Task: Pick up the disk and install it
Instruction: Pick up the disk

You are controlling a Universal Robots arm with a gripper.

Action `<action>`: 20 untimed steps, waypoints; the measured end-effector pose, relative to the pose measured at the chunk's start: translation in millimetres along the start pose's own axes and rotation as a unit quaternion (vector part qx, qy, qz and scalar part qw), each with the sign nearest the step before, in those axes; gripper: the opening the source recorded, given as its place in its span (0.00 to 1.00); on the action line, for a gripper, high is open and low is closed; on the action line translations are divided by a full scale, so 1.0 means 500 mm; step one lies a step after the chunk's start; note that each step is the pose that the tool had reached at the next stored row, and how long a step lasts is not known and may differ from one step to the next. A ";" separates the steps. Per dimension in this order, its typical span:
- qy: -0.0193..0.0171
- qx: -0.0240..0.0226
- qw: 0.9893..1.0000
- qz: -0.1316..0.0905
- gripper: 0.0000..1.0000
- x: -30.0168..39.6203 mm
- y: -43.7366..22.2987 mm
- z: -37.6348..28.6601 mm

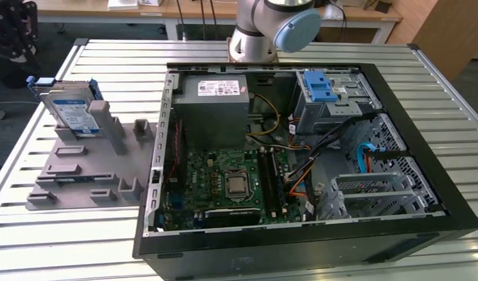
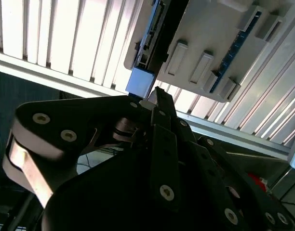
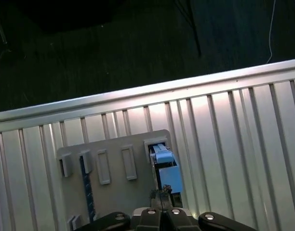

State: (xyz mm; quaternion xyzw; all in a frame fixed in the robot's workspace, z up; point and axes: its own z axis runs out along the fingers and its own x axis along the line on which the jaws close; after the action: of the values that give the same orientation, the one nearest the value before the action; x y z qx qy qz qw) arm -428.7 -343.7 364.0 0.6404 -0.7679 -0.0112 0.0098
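Observation:
The disk (image 1: 71, 111), silver with a white-and-blue label and a blue carrier frame, stands upright on edge in a slot of the grey holder (image 1: 75, 170), at the exterior view's left. My gripper (image 1: 19, 52) hangs beyond it near the table's far left corner, apart from the disk. In both wrist views the black fingers are drawn together. In the second wrist view the gripper (image 2: 156, 94) points at the disk's blue frame end (image 2: 140, 82). The first wrist view shows the gripper (image 3: 162, 195) just short of the disk (image 3: 167, 166) in the holder (image 3: 113, 159).
An open computer case (image 1: 426, 175) lies on the slatted metal table (image 1: 106, 234), with a grey power supply (image 1: 215, 96), a motherboard (image 1: 231, 181) and a drive cage with a blue latch (image 1: 320, 91). The arm's base (image 1: 262, 29) stands behind the case. The table edge (image 3: 138, 98) drops to dark floor.

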 end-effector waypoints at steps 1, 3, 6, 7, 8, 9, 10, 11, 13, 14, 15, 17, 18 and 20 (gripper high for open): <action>0.000 0.000 1.000 -0.007 0.11 0.000 0.000 0.000; 0.000 0.001 1.000 -0.020 0.11 0.000 0.000 0.001; 0.001 0.002 0.999 -0.038 0.11 -0.001 0.000 0.002; 0.001 0.002 0.999 -0.041 0.11 0.000 0.000 0.002; 0.001 0.002 0.999 -0.041 0.11 0.000 0.000 0.002; 0.001 0.002 0.999 -0.041 0.17 0.000 0.000 0.002; 0.001 0.002 0.999 -0.041 0.17 0.000 0.000 0.002; 0.001 0.002 0.999 -0.041 0.23 0.000 0.000 0.002; 0.001 0.002 0.999 -0.041 0.29 0.000 0.000 0.002; 0.001 0.002 0.999 -0.041 0.35 0.000 0.000 0.002; 0.001 0.004 0.999 -0.042 0.41 0.000 0.000 0.003; 0.000 0.008 0.999 -0.042 0.47 0.000 0.001 0.006; 0.000 0.010 0.999 -0.042 0.47 0.000 0.001 0.007; 0.000 0.014 0.999 -0.043 0.58 0.000 0.004 0.012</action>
State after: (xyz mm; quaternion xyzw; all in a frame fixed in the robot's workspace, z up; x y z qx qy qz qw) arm -430.7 -343.4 358.2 0.6732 -0.7395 -0.0015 0.0002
